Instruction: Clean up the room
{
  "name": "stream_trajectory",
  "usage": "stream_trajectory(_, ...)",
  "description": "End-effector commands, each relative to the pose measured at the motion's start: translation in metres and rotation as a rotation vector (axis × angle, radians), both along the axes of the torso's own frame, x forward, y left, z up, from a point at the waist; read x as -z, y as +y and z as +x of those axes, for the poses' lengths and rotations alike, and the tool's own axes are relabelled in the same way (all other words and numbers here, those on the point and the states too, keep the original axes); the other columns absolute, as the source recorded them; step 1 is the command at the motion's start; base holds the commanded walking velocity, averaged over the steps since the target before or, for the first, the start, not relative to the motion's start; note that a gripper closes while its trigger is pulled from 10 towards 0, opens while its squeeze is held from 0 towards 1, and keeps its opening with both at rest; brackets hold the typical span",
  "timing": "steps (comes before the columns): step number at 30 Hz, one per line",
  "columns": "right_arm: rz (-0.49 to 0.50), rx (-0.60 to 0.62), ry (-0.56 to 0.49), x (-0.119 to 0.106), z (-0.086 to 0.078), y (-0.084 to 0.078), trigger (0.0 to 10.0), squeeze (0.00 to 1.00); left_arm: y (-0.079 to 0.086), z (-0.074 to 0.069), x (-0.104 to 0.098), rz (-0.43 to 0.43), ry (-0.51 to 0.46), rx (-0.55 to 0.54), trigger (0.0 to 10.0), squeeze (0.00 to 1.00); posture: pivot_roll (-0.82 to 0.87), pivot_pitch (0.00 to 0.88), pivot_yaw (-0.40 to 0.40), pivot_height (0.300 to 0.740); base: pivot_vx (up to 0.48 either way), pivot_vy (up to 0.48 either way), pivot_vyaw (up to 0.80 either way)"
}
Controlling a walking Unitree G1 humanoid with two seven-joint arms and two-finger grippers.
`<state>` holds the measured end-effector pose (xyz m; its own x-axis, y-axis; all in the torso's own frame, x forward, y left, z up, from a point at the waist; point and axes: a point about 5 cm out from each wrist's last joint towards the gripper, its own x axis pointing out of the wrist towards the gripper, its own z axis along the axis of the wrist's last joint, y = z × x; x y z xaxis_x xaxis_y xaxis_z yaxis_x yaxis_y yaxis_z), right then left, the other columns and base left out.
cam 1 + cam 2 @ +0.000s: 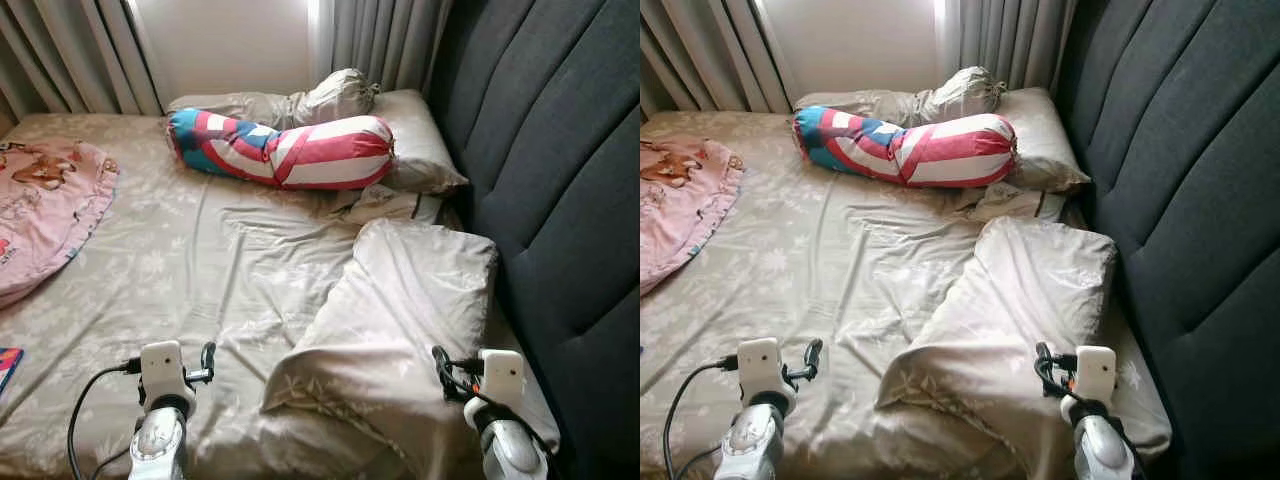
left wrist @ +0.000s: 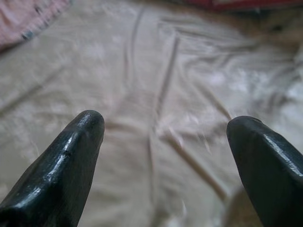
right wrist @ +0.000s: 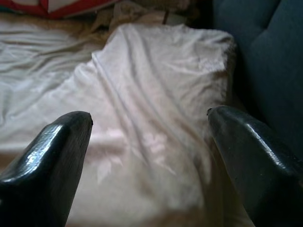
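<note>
Black fingers [image 2: 71, 165] of the left gripper [image 2: 163, 125] stand spread wide apart, holding nothing, above the rumpled beige bedsheet [image 1: 200, 270]; in the left eye view this gripper's arm rises at the lower left of the frame. Equally released, the right gripper [image 3: 149, 120] hangs with its fingers [image 3: 255, 161] parted just over a beige pillow [image 1: 400, 320], which lies crumpled and slanted at the lower right of the frame, close beside the dark grey padded headboard [image 1: 560, 180]. Farther up, near the centre top, a bolster [image 1: 290, 150] striped in red, white and blue (with a teal end) lies across the bed, resting against a second beige pillow [image 1: 415, 135] at the headboard. Behind the bolster sits a bunched beige cloth bundle [image 1: 335, 95], and a small folded piece of fabric [image 1: 385, 205] lies between the two pillows. At the left edge of the frame a pink blanket [image 1: 40, 210] with a cartoon print spreads over the sheet, well apart from both grippers. Grey curtains [image 1: 385, 40] hang along the top.
</note>
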<state>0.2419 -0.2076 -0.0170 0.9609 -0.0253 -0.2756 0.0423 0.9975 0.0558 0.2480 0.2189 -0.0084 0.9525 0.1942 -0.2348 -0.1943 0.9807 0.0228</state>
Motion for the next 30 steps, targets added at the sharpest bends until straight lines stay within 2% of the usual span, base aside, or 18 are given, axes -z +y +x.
stream_trajectory(1, -0.006, 0.013, -0.020, -0.004, 0.001, -0.008, 10.0, 0.00, -0.006, -0.003, 0.003, -0.003, 0.006, 0.020, 10.0, 0.00, -0.07, 0.000, -0.073, 0.740, 0.000, 0.000, 0.00)
stream_trajectory(4, 0.013, 0.048, -0.036, -0.007, 0.003, -0.012, 10.0, 0.00, -0.009, 0.000, 0.001, -0.010, -0.003, 0.038, 10.0, 0.00, -0.03, 0.000, -0.061, 0.740, 0.000, 0.000, 0.00)
stream_trajectory(7, 0.021, 0.073, -0.045, -0.007, 0.003, -0.011, 10.0, 0.00, -0.005, 0.000, 0.000, 0.001, -0.009, 0.052, 10.0, 0.00, -0.06, 0.000, -0.041, 0.740, 0.000, 0.000, 0.00)
stream_trajectory(11, 0.021, 0.028, -0.032, 0.000, -0.003, 0.008, 10.0, 0.00, 0.015, -0.002, -0.002, 0.029, 0.015, 0.050, 10.0, 0.00, -0.09, 0.000, -0.025, 0.740, 0.000, 0.000, 0.00)
stream_trajectory(15, 0.045, -0.018, -0.034, -0.001, -0.003, 0.010, 10.0, 0.00, 0.009, 0.005, -0.009, 0.023, -0.018, 0.092, 10.0, 0.00, -0.09, 0.000, -0.013, 0.740, 0.000, 0.000, 0.00)
stream_trajectory(21, 0.039, 0.006, -0.056, -0.008, 0.005, 0.005, 10.0, 0.00, 0.007, 0.013, -0.014, 0.010, -0.042, 0.057, 10.0, 0.00, -0.08, 0.000, -0.039, 0.740, 0.000, 0.000, 0.00)
stream_trajectory(30, 0.033, 0.035, -0.066, -0.015, 0.016, 0.001, 10.0, 0.00, 0.005, 0.013, -0.015, 0.008, -0.054, 0.065, 10.0, 0.00, -0.05, 0.000, -0.063, 0.740, 0.000, 0.000, 0.00)
